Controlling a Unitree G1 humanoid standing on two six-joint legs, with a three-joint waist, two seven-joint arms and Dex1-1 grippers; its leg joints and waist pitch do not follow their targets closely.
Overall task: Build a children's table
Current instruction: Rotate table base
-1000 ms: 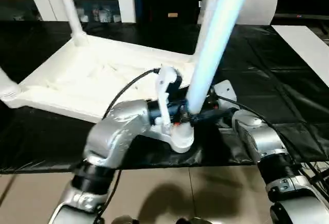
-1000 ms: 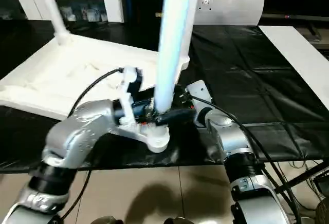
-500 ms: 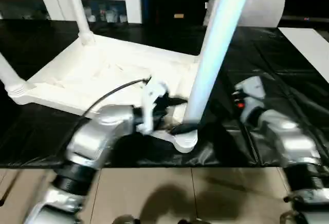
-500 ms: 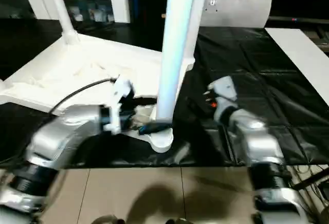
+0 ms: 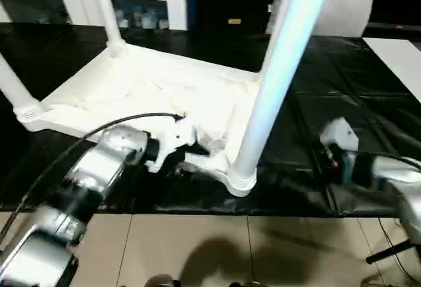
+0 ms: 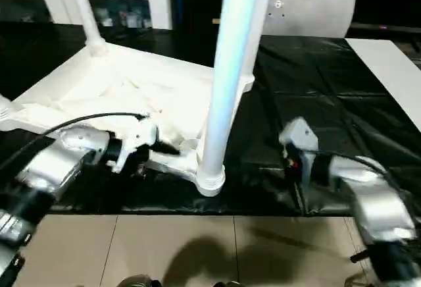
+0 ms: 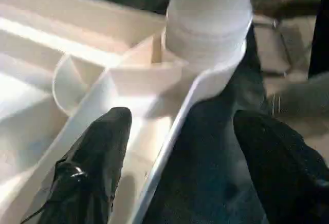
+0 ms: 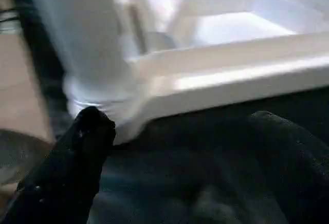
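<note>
table (image 5: 131, 96): upside down on black sheet (image 5: 342, 89), near leg (image 5: 276, 83) upright in corner socket
left gripper (image 7: 177, 147): fingers spread, straddling table rim, empty
right gripper (image 8: 180, 147): wide apart, empty, level beside socket

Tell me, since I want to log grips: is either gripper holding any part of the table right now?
Nothing is held. The left gripper straddles the tabletop's edge with open fingers; the right gripper is open, clear of the near leg.

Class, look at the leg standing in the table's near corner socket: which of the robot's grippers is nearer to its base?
Left. The left gripper sits against the tabletop rim beside the near leg base; the right gripper hangs farther off over the black sheet.
</note>
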